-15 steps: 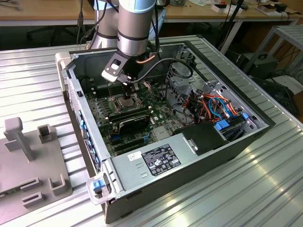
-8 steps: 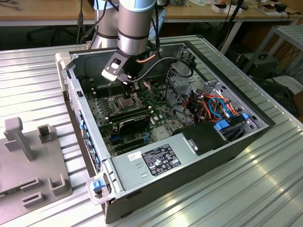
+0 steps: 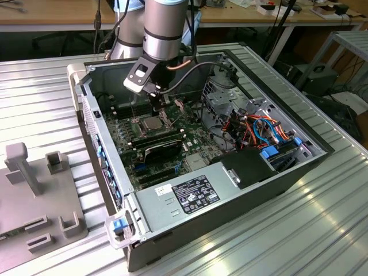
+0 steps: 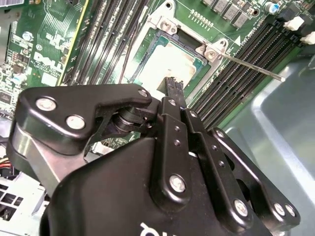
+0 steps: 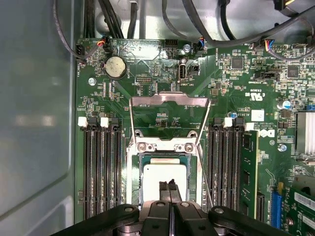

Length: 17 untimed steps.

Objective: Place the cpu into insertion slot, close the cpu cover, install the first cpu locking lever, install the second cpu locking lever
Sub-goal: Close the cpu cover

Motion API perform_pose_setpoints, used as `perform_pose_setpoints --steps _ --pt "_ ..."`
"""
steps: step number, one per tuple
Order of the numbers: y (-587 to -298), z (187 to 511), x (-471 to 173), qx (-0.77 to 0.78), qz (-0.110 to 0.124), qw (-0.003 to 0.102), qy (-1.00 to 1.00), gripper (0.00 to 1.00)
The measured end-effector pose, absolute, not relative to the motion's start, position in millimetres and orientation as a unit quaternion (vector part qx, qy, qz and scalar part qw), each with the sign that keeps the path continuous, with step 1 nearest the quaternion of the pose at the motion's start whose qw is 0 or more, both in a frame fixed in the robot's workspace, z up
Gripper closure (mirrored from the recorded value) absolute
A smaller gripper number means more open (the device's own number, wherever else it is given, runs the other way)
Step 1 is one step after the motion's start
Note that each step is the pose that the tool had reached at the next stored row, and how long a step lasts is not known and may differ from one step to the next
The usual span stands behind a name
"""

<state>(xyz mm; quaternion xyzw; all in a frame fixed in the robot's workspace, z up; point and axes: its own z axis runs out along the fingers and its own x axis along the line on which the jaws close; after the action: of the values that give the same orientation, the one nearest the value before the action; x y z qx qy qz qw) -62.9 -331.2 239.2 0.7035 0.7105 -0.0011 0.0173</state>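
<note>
1. Closest to your wrist cameras is the black gripper (image 5: 170, 187); in both wrist views its two fingers are pressed together with nothing between them (image 4: 174, 88).
2. You can see the fingertips poised right over the cpu (image 5: 160, 174). Whether they touch its metal top cannot be told.
3. Your cpu lies flat inside the insertion slot (image 5: 167, 158), silver side up, with the slot's dark rim showing around its edges. The second wrist view shows the chip just past the fingertip (image 4: 165, 66).
4. You will find the cpu cover (image 5: 170, 101) open, swung up and back on its hinge (the green motherboard (image 5: 231, 88) shows through its window).
5. One thin metal locking lever (image 4: 251, 66) sticks out unlatched, slanting over the black memory slots (image 5: 101, 167) beside the socket.
6. From the exterior view, your arm reaches down into the open computer case (image 3: 86, 103), with the cpu (image 3: 150, 123) just below the tool.
7. Outside the case, a grey fixture (image 3: 34, 190) sits on the ribbed metal table (image 3: 276, 241) at the exterior view's left.
</note>
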Motion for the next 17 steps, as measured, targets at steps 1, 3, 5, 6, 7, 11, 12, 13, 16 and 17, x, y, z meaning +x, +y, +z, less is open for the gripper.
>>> perform_pose_setpoints --steps 1,3,5,6,7,11,12,13,16,17 --pt "-331.2 240.6 -62.9 0.703 -0.001 0.017 0.711 0.89" --pt "-331.2 242.6 -62.9 0.703 -0.001 0.017 0.711 0.89" --pt "-331.2 243.9 -62.9 0.703 -0.001 0.017 0.711 0.89" --pt "-331.2 243.9 -62.9 0.703 -0.001 0.017 0.711 0.89" --pt "-331.2 244.1 -62.9 0.703 -0.001 0.017 0.711 0.89" --pt "-331.1 251.8 -62.9 0.703 -0.001 0.017 0.711 0.89" --pt "-331.1 251.8 -62.9 0.703 -0.001 0.017 0.711 0.89" --pt "-331.1 251.9 -62.9 0.703 -0.001 0.017 0.711 0.89" --pt "-331.2 252.2 -61.9 0.703 -0.001 0.017 0.711 0.89" --pt "-331.1 252.1 -60.6 0.703 -0.001 0.017 0.711 0.89"
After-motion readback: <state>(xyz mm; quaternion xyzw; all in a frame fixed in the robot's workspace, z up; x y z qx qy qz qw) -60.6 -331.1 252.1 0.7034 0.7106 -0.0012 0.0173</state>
